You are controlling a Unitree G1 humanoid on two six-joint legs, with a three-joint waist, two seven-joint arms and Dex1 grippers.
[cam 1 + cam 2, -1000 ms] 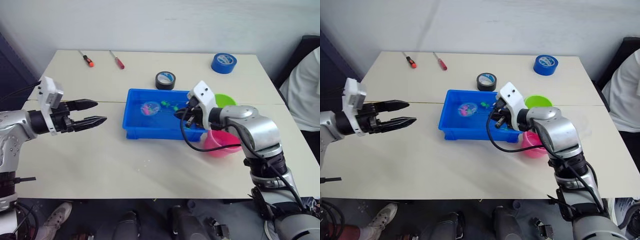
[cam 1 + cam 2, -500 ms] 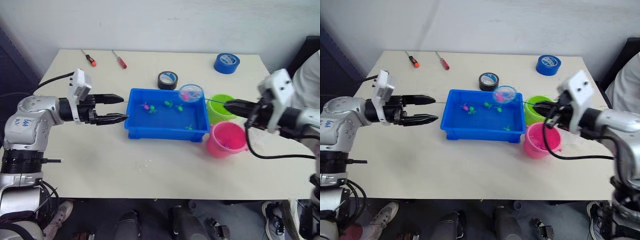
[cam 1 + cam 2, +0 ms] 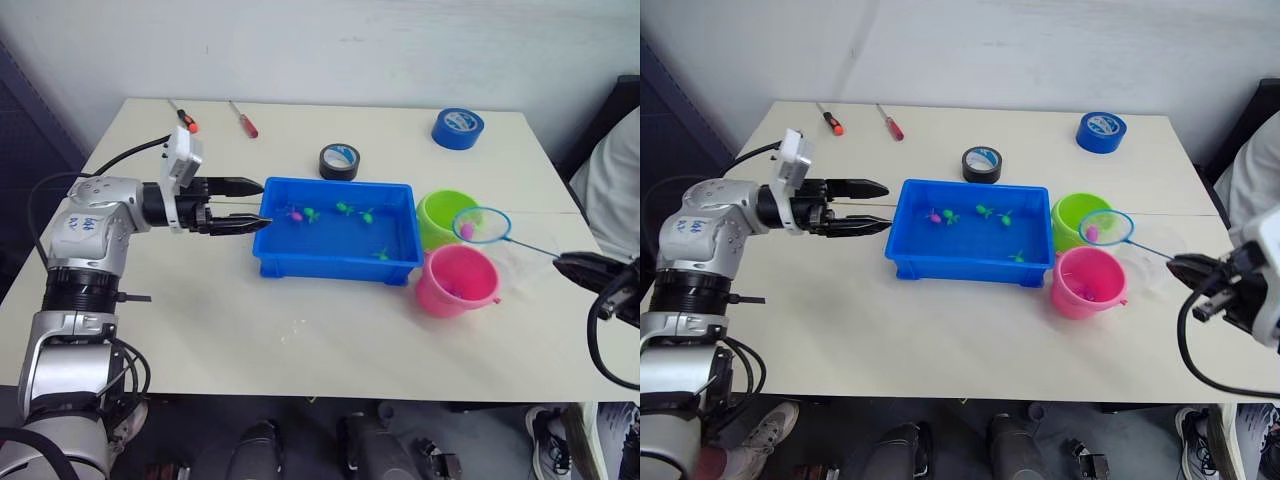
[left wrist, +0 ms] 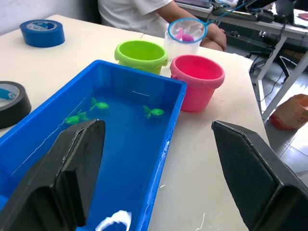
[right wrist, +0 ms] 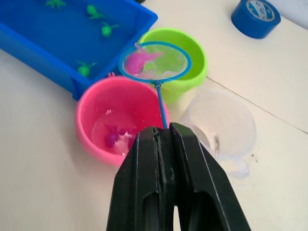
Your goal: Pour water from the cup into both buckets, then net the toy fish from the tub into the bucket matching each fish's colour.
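Lab or office workroom, pale table (image 3: 330, 330), white wall, desks with cables behind.

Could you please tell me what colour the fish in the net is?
Magenta-pink fish in the net, clearest in the right wrist view.

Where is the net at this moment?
In the left eye view, the net is held on the robot's right, its hoop between the green bucket and pink bucket.

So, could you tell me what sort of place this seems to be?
Probably a lab or workshop: a plain table carrying tape rolls and screwdrivers, with office desks trailing cables behind.
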